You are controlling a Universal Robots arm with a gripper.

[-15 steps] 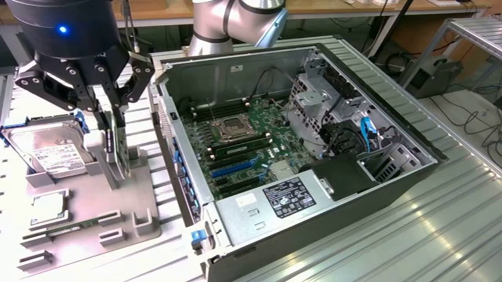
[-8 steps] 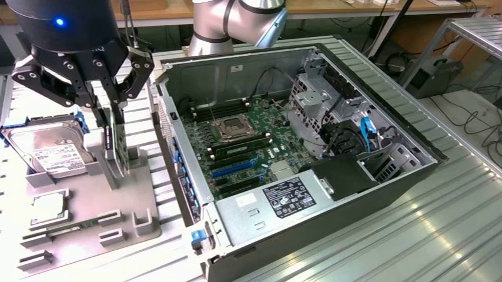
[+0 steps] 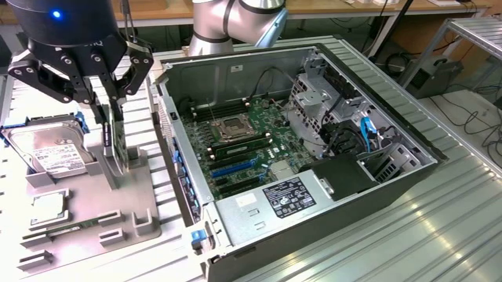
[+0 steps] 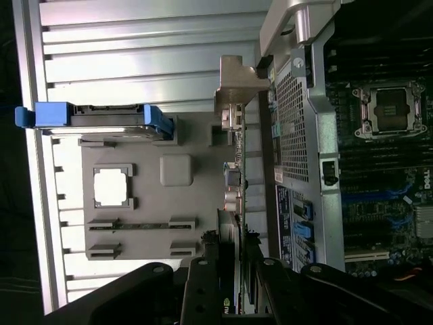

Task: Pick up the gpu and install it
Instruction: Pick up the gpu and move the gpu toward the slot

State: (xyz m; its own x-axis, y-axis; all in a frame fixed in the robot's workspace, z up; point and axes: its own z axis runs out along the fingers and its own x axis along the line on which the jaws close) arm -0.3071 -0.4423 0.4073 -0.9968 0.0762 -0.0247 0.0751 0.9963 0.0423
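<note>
Ribbed metal table, grey parts tray, open computer case; gripper tight on the upright gpu.

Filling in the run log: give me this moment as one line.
gripper: jaws closed on gpu | gpu: upright on edge, above grey tray | computer case: open

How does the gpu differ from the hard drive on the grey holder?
The gpu is a thin dark card; the hard drive is boxy, silver, white-labelled. The hard drive carries blue end rails; the gpu has none. The hand is at the gpu, not the hard drive. The hard drive stands on edge in the grey holder; the gpu is held above it.
</note>
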